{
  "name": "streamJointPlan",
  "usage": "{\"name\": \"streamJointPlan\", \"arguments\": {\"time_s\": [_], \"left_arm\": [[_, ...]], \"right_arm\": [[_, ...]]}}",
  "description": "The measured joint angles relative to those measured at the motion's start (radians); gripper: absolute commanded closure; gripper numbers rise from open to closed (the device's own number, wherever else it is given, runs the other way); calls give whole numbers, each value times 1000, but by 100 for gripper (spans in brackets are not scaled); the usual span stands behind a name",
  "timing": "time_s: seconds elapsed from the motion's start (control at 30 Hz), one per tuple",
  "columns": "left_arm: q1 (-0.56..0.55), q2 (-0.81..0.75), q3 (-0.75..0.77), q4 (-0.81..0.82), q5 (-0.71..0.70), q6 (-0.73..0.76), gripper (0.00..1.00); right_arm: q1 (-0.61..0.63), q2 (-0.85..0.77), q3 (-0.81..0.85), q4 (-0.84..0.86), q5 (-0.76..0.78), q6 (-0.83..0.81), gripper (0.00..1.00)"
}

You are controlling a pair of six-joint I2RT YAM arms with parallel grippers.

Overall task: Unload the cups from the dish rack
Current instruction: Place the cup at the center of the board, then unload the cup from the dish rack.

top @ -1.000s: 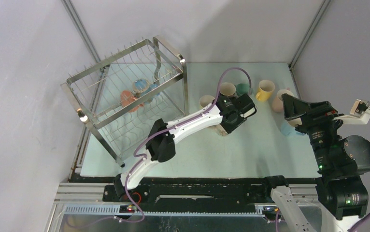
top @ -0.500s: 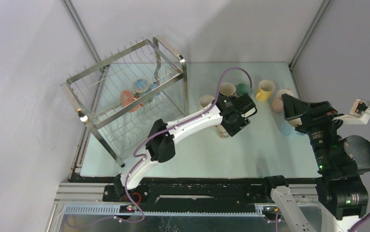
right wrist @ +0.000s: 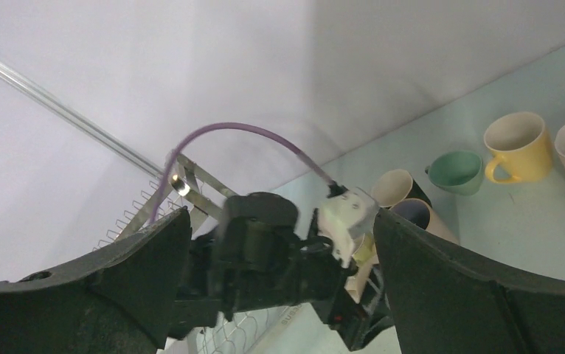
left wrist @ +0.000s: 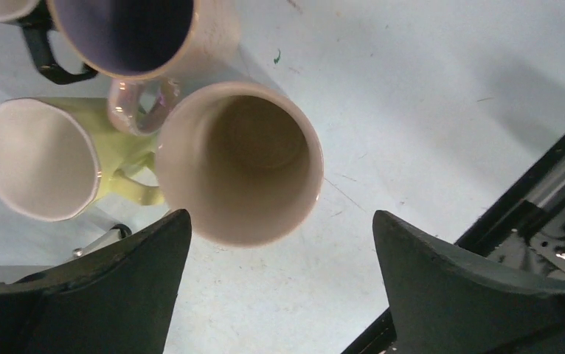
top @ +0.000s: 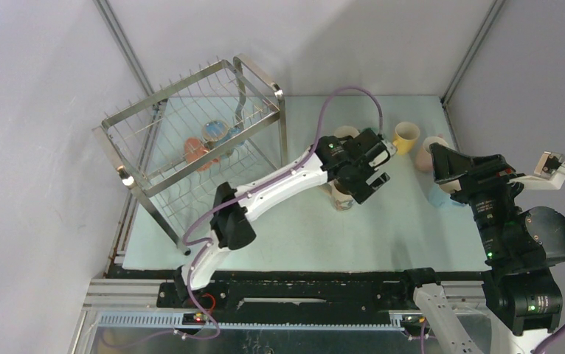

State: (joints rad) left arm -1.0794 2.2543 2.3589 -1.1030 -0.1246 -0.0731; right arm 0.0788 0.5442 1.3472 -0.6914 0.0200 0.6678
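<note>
The dish rack (top: 191,158) stands at the left with an orange-red cup (top: 195,153) and a light blue cup (top: 215,131) on its prongs. My left gripper (top: 359,184) hovers open over a beige cup (top: 342,200) that stands upright on the table. In the left wrist view that beige cup (left wrist: 239,173) sits just ahead of the left gripper (left wrist: 281,217), touching neither finger, with a lime cup (left wrist: 40,158) and a pink cup (left wrist: 132,29) against it. My right gripper (top: 442,166) waits open at the right, holding nothing.
More cups stand on the table behind: yellow (top: 405,137), pale pink (top: 434,144), a beige one (top: 346,133) and a light blue one (top: 439,195) under the right arm. The right wrist view shows a green cup (right wrist: 456,169) beside the yellow cup (right wrist: 519,144).
The left jaws have spread wide and let go of the beige cup, which now stands on the table. The left wrist has lifted and shifted slightly back. The right arm has not moved.
</note>
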Motion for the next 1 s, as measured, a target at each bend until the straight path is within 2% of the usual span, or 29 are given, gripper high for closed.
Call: {"name": "streamJointPlan", "arguments": {"time_s": [0.63, 1.0], "left_arm": [[0, -380, -8, 43, -24, -35, 0], [0, -669, -159, 74, -116, -82, 0]], "right_arm": [[0, 9, -47, 0, -56, -3, 0], [26, 40, -171, 57, -168, -8, 0]]}}
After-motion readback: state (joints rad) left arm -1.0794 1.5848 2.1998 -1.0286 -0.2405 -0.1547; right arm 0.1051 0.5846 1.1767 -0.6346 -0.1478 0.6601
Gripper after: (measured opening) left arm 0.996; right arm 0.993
